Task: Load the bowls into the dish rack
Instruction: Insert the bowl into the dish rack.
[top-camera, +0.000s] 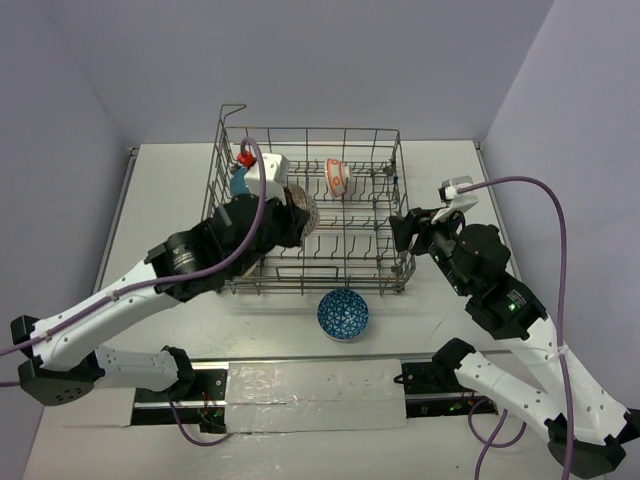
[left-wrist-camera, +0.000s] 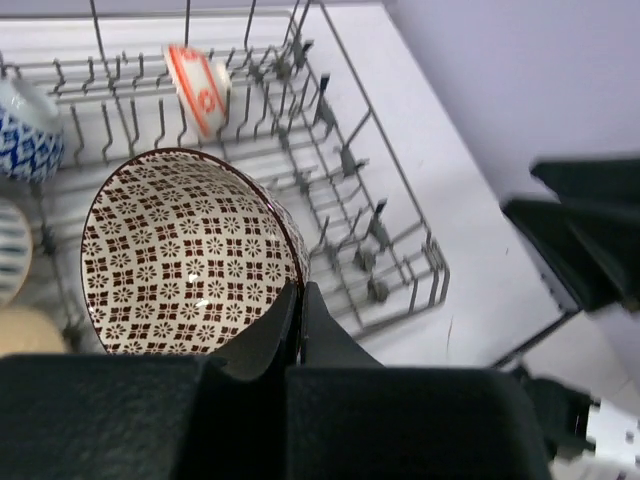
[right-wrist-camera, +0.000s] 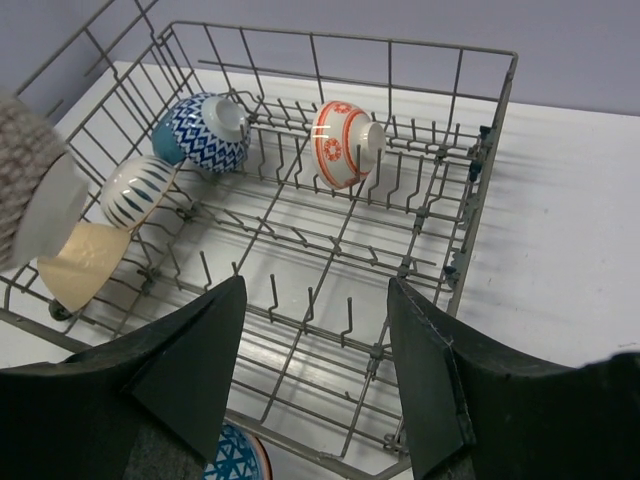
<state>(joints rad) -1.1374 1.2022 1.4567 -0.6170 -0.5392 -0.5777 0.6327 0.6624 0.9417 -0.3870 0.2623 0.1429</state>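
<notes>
Brown-and-white patterned ceramic bowl (left-wrist-camera: 190, 255) clamped at rim by left gripper (left-wrist-camera: 300, 300), held on edge over left part of grey wire dish rack (top-camera: 370, 135). Judged rigid, glazed, slippery, breakable; rim best gripped. Right gripper (right-wrist-camera: 315, 290) spread wide, empty. Blue patterned bowl (top-camera: 343, 314) seen on table (top-camera: 450, 170) beside rack.

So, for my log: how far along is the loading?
Racked: orange bowl, blue-white bowl, striped bowl, cream bowl, all in the dish rack. In hand: left gripper pinches the brown-patterned bowl over it. Left: blue mosaic bowl on the table; right gripper open, empty.
</notes>
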